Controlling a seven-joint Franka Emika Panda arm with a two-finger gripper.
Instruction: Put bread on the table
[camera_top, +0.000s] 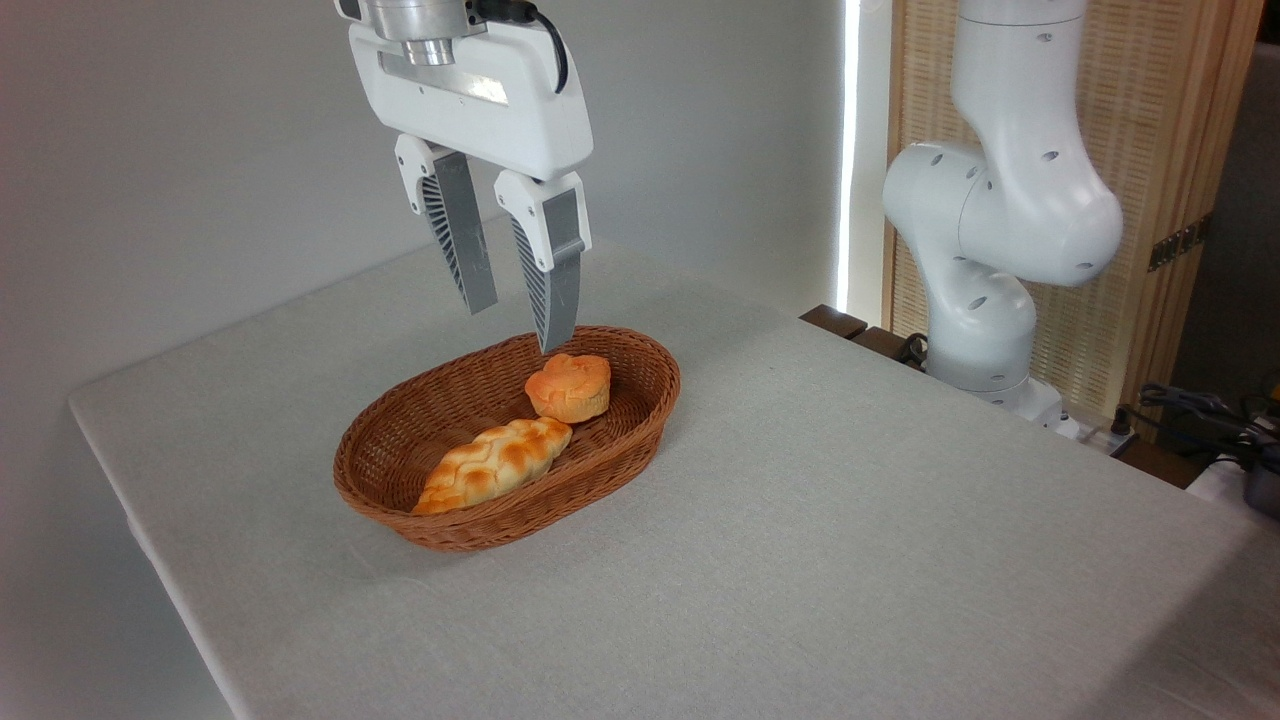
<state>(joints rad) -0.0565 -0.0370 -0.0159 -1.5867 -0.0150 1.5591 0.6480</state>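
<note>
Inside wicker basket (640, 420): round bun (568, 386), ungrasped, beside braided loaf (495, 464). Gripper (520, 325) parted, empty, poised above. Transfer to table (850, 560) judged outstanding.

No legible text, label, brand, number or sign anywhere in view. Nothing readable on the tool (518, 325), the bench (850, 520) or the arm (1000, 230).

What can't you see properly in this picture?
- Basket floor: its near wall and the two breads hide much of it.
- Bun: underside hidden, and one end effector fingertip overlaps its top edge, so contact is unclear.
- Loaf: its lower end sits behind the rim.
- Arm: cut off at the top edge.
- Clutter at the right edge: cropped.
</note>
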